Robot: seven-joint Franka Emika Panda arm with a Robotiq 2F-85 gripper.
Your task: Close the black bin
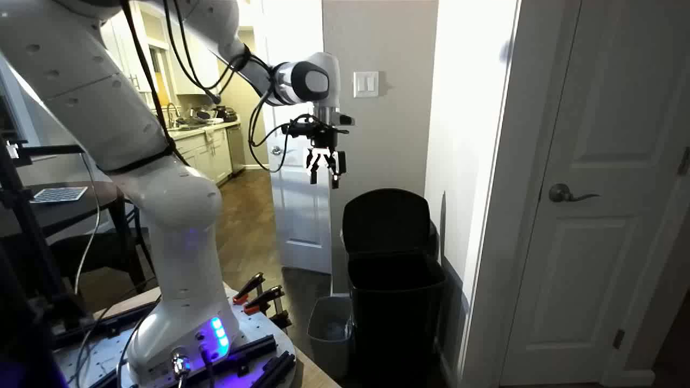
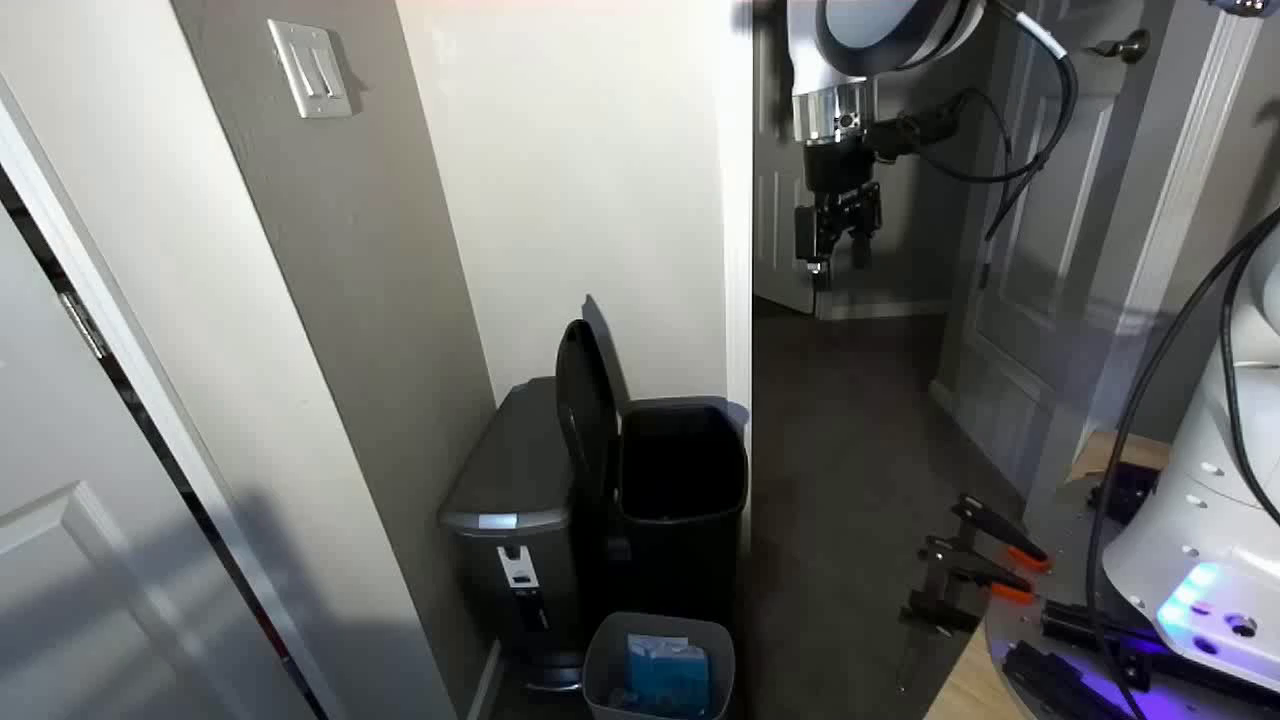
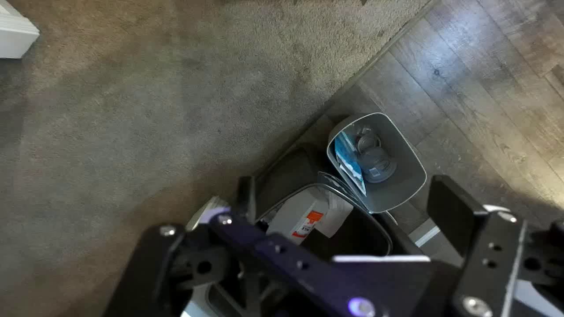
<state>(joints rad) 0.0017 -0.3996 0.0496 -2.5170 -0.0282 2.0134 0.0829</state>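
Observation:
The black bin stands on the floor with its lid raised nearly upright. In an exterior view the bin shows its dark open mouth, and the lid stands along the mouth's side towards a grey pedal bin. In the wrist view the bin's rim and papers inside show between the fingers; the lid cannot be made out there. My gripper is open and empty, pointing down, above the bin and apart from it. It also shows in an exterior view and the wrist view.
A grey pedal bin stands behind the raised lid, against the wall. A small grey wastebasket with a blue packet stands beside the black bin; it shows in the wrist view. Clamps stick out from the robot's base table. Walls are close behind.

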